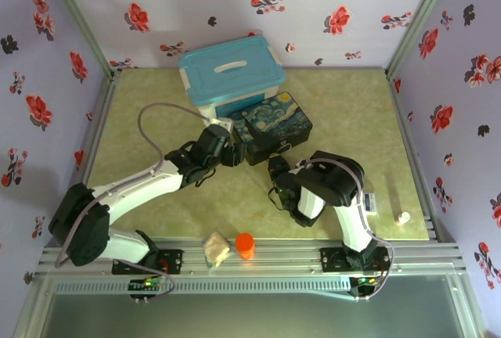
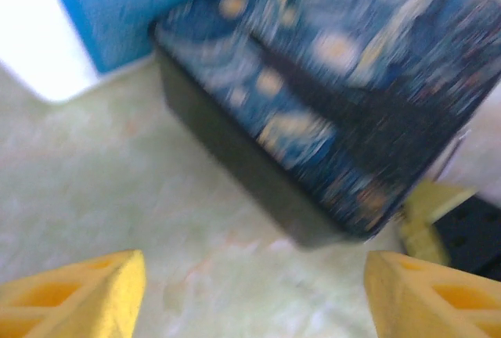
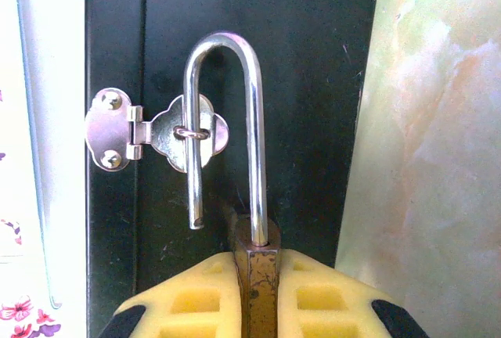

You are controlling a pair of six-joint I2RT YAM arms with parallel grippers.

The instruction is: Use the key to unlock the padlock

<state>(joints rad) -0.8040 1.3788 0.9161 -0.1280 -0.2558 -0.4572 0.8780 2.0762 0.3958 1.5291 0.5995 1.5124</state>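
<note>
two end effectors work at the near side of the painted box [image 1: 279, 123]. the box stands on the table [image 1: 149, 103], just in front of a blue-lidded container [image 1: 231, 68].

right end effector [image 3: 257, 266]: closed on the padlock [image 3: 256, 279]. the brass body is clamped edge-on between the two yellow fingers [image 3: 196, 299]. the silver shackle [image 3: 254, 134] rises out of the body. one leg is seated in the body. the other leg ends free, clear of the body, so the shackle stands open. the free leg passes through the small ring of the clasp [image 3: 168, 131] on the box's dark front wall. in the top view, this end effector [image 1: 275, 168] sits against the front of the box, near its middle.

left end effector [image 2: 254, 299]: open, with its yellow fingers [image 2: 78, 295] spread wide apart and bare table showing between them. it faces a near corner of the box. the left wrist view is blurred, so fine detail cannot be read there. in the top view, this end effector [image 1: 233, 152] sits just beside the left end of the box.

other items: an orange cylinder [image 1: 245, 244] and a crumpled beige object [image 1: 216, 249] lie side by side at the near edge, between the arm bases. a small white object [image 1: 404, 217] lies near the table's right edge, well apart from the box.
</note>
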